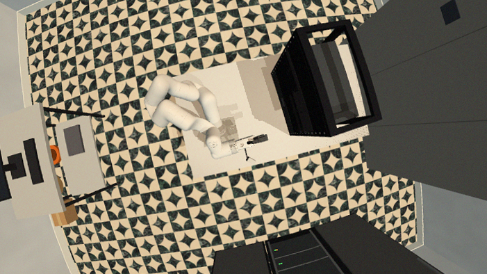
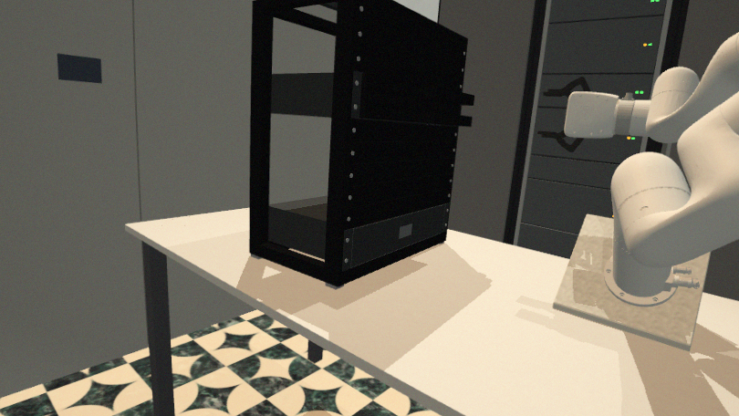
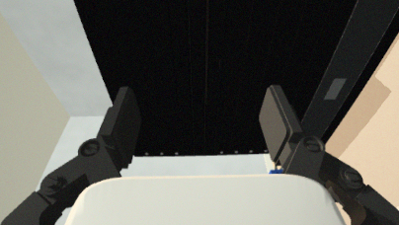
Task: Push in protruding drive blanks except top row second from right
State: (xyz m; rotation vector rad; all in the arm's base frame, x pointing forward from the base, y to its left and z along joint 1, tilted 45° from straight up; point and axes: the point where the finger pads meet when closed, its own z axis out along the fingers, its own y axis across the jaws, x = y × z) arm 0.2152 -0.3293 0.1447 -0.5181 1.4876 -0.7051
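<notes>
The black rack point(image 1: 365, 73) point(image 2: 403, 77) stands on the pale table point(image 1: 278, 151) point(image 2: 465, 336). Its dark front fills the top of the wrist view point(image 3: 222, 59), too dark there to tell the blanks apart. In the exterior view, two drive blanks point(image 2: 467, 98) point(image 2: 464, 121) stick out of the upper front, seen edge-on. Any others are hidden. My gripper point(image 1: 262, 137) point(image 2: 552, 113) point(image 3: 199, 102) is open and empty. It points at the rack's front at about the height of those blanks, a short way off and not touching.
A grey panel point(image 2: 398, 232) point(image 3: 336, 89) with a small label sits at the rack's bottom. My arm's base plate point(image 2: 584, 289) is on the table's far side. Server cabinets point(image 2: 584, 170) point(image 1: 299, 257) stand beyond the table. A desk point(image 1: 30, 162) stands far behind the arm.
</notes>
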